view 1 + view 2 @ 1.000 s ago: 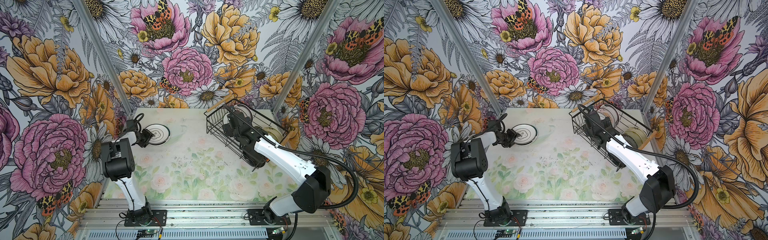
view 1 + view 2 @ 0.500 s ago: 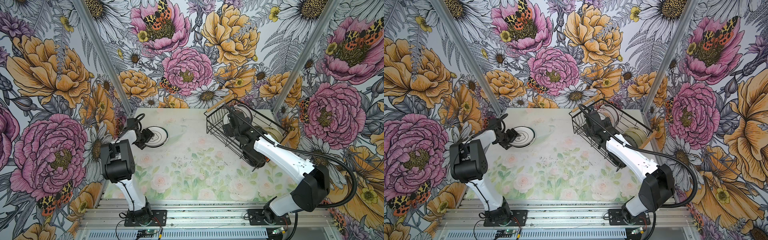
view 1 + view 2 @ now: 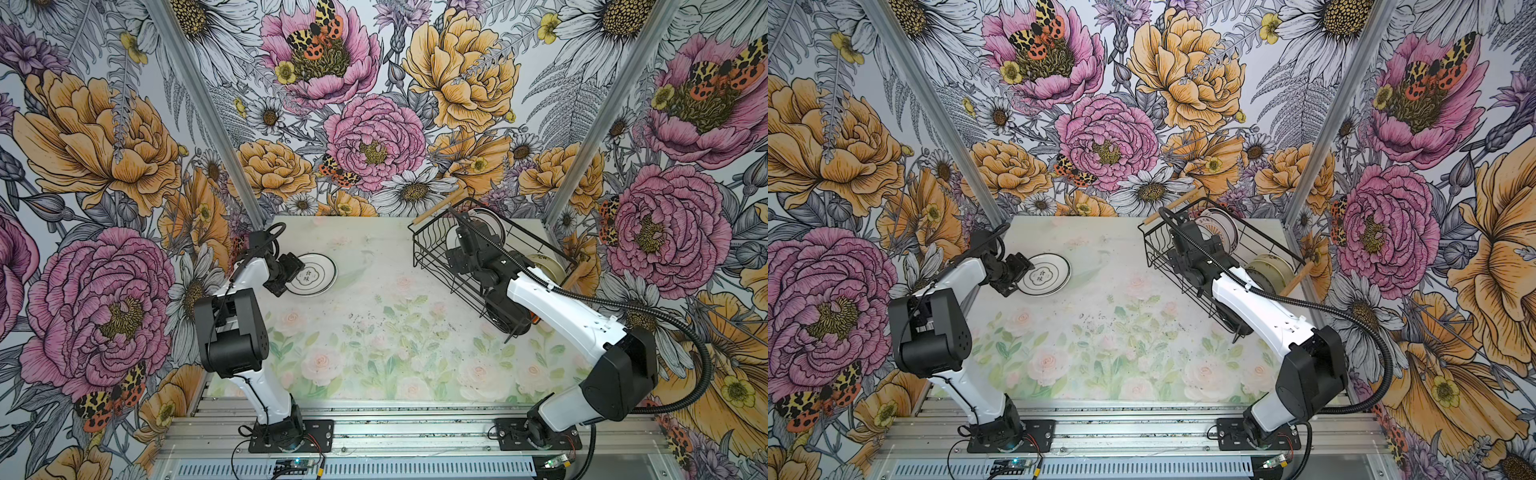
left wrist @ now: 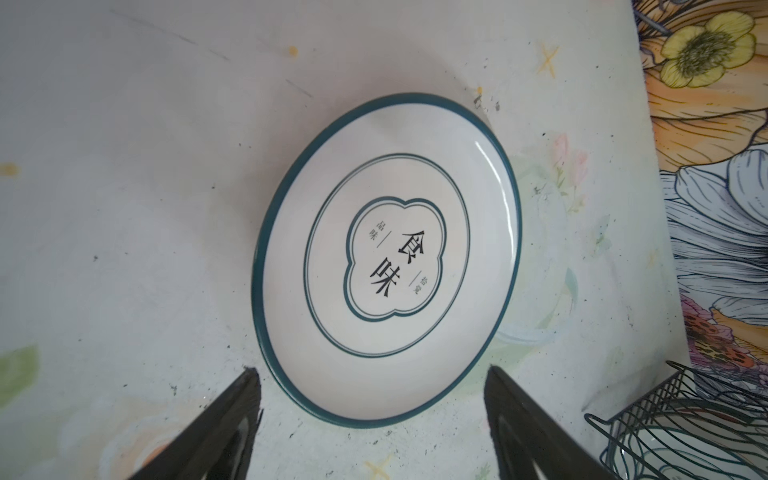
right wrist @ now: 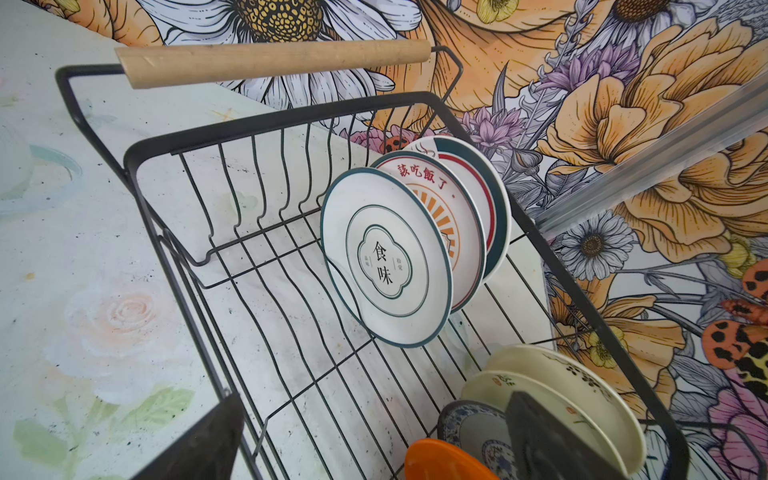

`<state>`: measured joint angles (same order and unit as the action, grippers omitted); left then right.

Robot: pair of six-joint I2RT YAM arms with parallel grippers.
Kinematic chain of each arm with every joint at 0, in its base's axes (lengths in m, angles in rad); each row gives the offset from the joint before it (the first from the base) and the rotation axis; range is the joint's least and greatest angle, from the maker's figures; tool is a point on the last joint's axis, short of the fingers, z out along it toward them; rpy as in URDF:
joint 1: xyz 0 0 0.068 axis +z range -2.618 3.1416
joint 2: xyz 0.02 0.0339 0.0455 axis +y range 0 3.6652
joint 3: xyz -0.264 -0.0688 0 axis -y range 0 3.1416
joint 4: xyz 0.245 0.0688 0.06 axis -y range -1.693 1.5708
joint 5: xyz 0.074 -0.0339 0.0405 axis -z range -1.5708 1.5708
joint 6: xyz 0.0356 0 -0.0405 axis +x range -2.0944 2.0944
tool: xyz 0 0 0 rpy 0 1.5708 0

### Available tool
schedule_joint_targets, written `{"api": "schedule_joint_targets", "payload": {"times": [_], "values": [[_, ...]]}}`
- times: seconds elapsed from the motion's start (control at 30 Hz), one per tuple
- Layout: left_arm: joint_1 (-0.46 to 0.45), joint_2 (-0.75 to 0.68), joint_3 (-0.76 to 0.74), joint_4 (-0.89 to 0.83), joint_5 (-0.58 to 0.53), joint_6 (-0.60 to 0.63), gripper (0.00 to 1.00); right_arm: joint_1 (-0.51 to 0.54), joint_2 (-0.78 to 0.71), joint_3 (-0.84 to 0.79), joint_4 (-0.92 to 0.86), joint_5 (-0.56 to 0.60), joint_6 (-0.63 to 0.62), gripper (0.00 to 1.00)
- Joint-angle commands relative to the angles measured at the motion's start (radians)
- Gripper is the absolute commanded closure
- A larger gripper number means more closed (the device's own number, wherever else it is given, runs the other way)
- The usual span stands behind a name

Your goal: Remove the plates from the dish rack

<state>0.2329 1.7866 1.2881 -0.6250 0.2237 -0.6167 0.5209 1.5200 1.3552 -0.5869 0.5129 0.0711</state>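
The table (image 3: 374, 332) shows whole in both top views; each wrist view catches only a patch of it. The dish rack (image 3: 430, 253) sits askew at the table's far right corner. From above the right arm covers much of it, so its contents are hard to count there.

The right wrist view looks inside and shows seven plates on edge. Three lean together at the far end: a teal-rimmed plate (image 5: 386, 257), a sunburst plate (image 5: 453, 208) half hidden behind it, and a banded plate (image 5: 486, 191) showing only a sliver. Nearer stand two cream plates (image 5: 582, 390), a blue patterned plate (image 5: 473, 428) and an orange plate (image 5: 440, 461) cut off by the frame edge.

An eighth, the lone plate (image 4: 386, 257), lies flat on the table's far left, well apart from the rack.

The left hand (image 4: 372, 390) is spread wide at the lone plate's rim, gripping nothing. The right hand (image 5: 374, 415) hangs above the rack, wide apart and empty, one finger (image 5: 540, 449) masking part of the cream plates.
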Motion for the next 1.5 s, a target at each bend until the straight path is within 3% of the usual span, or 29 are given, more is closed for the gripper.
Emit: {"api": "schedule_joint_targets", "payload": {"times": [0.0,0.07,0.1,0.3,0.47,0.57,0.8,1.07,1.2,1.33,1.47], "values": [[-0.004,0.001,0.022,-0.026,-0.031,0.028,0.14,-0.011,0.009,-0.016,0.033,-0.022,0.013,0.0],[-0.012,-0.001,0.03,-0.04,-0.047,0.038,0.14,-0.017,0.009,-0.021,0.036,-0.026,0.015,0.0],[-0.022,-0.008,0.038,-0.05,-0.058,0.053,0.02,-0.02,0.009,-0.024,0.036,-0.027,0.014,0.01],[-0.102,-0.107,0.087,-0.129,-0.168,0.112,0.01,-0.068,0.003,-0.034,0.038,-0.056,0.041,0.0],[-0.218,-0.186,0.143,-0.186,-0.248,0.161,0.01,-0.173,0.007,-0.013,0.035,-0.131,0.087,0.01],[-0.332,-0.23,0.18,-0.193,-0.338,0.191,0.01,-0.249,0.022,0.025,0.018,-0.227,0.103,0.0],[-0.609,-0.232,0.32,-0.179,-0.496,0.309,0.01,-0.419,0.1,0.112,-0.024,-0.6,0.127,0.01],[-0.782,-0.168,0.397,-0.13,-0.528,0.385,0.01,-0.435,0.157,0.172,-0.03,-0.729,0.068,0.01],[-0.883,-0.152,0.407,-0.106,-0.669,0.408,0.01,-0.438,0.192,0.192,-0.03,-0.735,0.057,0.03],[-0.912,-0.151,0.405,-0.096,-0.712,0.386,0.01,-0.441,0.226,0.211,-0.028,-0.773,0.001,0.08],[-0.912,-0.189,0.357,-0.056,-0.671,0.4,0.01,-0.44,0.254,0.221,-0.03,-0.784,-0.061,0.1]]}}
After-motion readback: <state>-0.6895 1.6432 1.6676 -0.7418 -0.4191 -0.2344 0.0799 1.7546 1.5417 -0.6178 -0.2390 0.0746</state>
